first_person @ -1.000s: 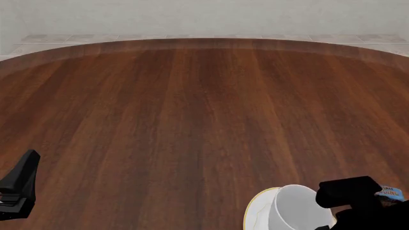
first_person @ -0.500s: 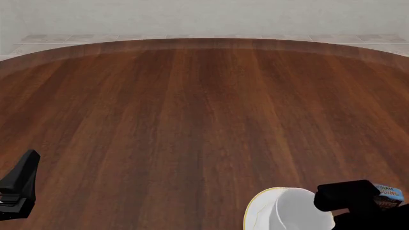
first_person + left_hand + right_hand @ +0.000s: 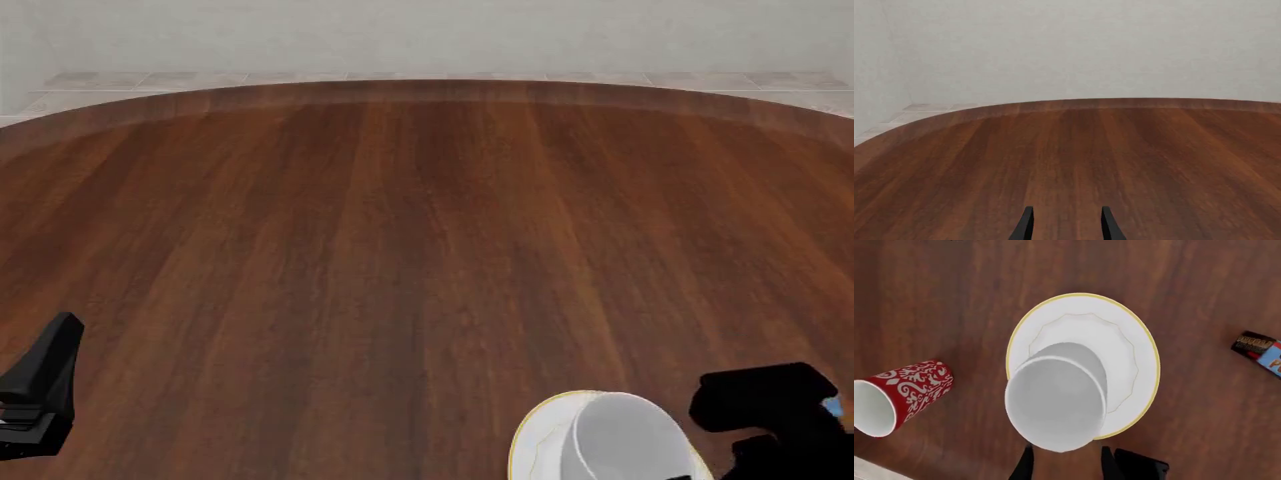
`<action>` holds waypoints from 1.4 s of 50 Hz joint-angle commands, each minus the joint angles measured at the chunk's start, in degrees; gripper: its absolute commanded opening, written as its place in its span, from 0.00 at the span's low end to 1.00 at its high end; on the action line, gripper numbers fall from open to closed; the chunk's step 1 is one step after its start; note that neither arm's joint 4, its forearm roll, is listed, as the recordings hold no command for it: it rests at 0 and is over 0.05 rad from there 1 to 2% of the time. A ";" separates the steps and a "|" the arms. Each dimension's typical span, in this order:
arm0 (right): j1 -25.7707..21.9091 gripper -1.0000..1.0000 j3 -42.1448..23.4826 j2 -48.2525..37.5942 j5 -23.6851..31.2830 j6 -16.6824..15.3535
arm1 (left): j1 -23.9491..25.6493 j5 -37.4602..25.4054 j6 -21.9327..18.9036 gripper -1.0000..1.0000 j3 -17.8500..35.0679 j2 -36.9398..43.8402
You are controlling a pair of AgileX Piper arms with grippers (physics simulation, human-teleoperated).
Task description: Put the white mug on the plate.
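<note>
below my end effector the worktop [image 3: 934, 300] is dark reddish-brown wood with a curved far edge. directly on it lie the plate [image 3: 1131, 347], white with a thin gold rim, a red paper cup [image 3: 901, 395] with white patterning on its side, well apart from the plate, and a small dark pudding box [image 3: 1259, 347] opposite.
</note>
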State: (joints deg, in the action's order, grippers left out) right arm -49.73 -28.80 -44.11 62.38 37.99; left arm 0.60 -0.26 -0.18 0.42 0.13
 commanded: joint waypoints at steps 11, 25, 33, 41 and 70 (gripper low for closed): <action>1.88 1.00 -3.45 4.76 5.85 -2.95 | -0.01 0.36 -0.03 1.00 -0.38 0.00; 1.41 1.00 -3.87 8.88 7.32 -1.49 | -0.02 0.37 -0.03 1.00 -0.38 -0.01; 1.82 1.00 -3.87 12.76 7.51 -0.39 | -0.01 0.36 -0.03 1.00 -0.38 0.00; 2.99 1.00 -4.65 15.16 7.51 -0.27 | -0.03 0.36 -0.03 1.00 -0.38 0.00; 11.78 1.00 -7.07 24.70 7.52 -0.67 | -0.03 0.36 -0.02 1.00 -0.38 -0.01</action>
State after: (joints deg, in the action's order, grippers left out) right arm -40.89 -34.34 -21.73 69.85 37.42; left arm 0.60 -0.26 -0.18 0.42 0.13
